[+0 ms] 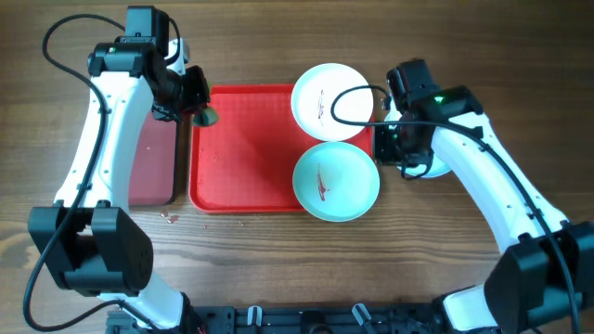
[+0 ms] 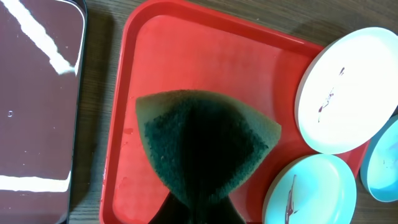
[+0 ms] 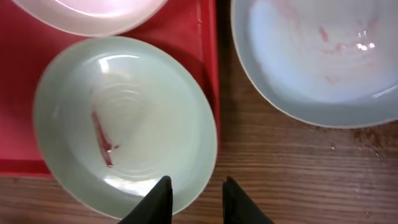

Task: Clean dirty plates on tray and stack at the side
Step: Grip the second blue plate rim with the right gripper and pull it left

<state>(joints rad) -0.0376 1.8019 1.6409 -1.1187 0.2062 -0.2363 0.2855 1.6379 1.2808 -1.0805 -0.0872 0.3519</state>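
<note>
Reddish smears point(image 3: 102, 137) mark the round white plate point(image 1: 331, 102), mint plate point(image 1: 336, 181) and pale-blue plate point(image 3: 323, 56), none stacked; left gripper point(image 2: 196, 208) clamps a green sponge point(image 2: 205, 146) over the red rectangular tray point(image 1: 246, 148), right gripper point(image 3: 194, 196) spread, empty.

Green sponge point(image 2: 205, 146) above red tray point(image 2: 186, 56), three plates point(image 2: 345, 90)

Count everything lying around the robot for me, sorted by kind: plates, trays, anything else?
Plates: 3 (white plate, mint plate, pale blue plate)
Trays: 2 (red tray, maroon tray)
Sponges: 1 (green sponge)
Total: 6
</note>
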